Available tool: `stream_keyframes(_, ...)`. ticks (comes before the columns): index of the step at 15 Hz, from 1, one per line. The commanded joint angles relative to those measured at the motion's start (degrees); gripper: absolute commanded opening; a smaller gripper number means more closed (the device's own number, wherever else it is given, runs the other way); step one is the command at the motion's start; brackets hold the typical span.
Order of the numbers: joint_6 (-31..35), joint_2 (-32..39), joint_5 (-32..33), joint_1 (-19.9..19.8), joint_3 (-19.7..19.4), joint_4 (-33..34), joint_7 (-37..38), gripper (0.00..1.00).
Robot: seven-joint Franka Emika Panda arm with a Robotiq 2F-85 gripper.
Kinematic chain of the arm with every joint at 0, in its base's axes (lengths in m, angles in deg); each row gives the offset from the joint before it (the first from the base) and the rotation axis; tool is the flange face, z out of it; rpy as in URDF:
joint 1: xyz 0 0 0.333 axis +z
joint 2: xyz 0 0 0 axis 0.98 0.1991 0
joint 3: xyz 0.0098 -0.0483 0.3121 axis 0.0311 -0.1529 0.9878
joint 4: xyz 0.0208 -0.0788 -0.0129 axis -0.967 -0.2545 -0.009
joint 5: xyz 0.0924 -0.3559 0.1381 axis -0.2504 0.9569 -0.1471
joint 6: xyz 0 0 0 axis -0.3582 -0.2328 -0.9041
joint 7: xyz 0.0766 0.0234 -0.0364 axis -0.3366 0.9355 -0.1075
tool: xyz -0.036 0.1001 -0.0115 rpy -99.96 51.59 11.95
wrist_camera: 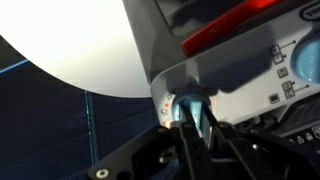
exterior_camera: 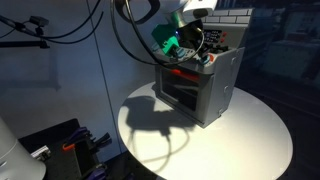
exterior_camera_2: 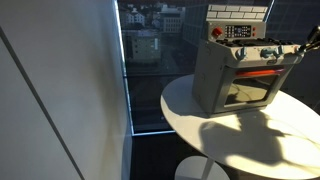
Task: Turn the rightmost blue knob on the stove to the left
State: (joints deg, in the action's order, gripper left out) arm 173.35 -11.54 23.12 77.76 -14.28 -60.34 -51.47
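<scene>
White round table [exterior_camera_2: 250,135], arm [exterior_camera: 192,10] bent down over stove [exterior_camera_2: 215,80], hand [wrist_camera: 196,114] pinching rightmost blue knob [wrist_camera: 181,108].

A round white table [exterior_camera_2: 240,135] beside a window [exterior_camera_2: 150,60].

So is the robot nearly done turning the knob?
Reaching looks done: in the wrist view the jaws sit around the rightmost blue knob on the stove. Gripping is in hand. Turning it left is left; I can't tell whether it has started.

Round white table [exterior_camera_2: 250,140] beside a tall window [exterior_camera_2: 155,95], city buildings [exterior_camera_2: 148,45] beyond, pale wall [exterior_camera_2: 60,110].
</scene>
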Motion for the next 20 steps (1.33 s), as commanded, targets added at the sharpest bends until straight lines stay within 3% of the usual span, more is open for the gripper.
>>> stream_keyframes(1, 1.29, -1.39, 6.38, -0.99, -0.45, -1.64, -1.04, 0.05)
stream_keyframes(4, 1.02, -1.85, 11.15, -1.26, -0.55, -1.98, -1.02, 0.06)
stream_keyframes(5, 0.65, -2.09, 12.13, -1.28, -0.61, -2.03, -1.05, 0.32)
stream_keyframes(14, -6.53, -5.69, 17.64, -2.5, -1.97, -3.06, -1.51, 0.99)
stream_keyframes(20, -22.13, -9.13, 25.02, -4.9, -2.38, -2.17, 1.3, 1.0)
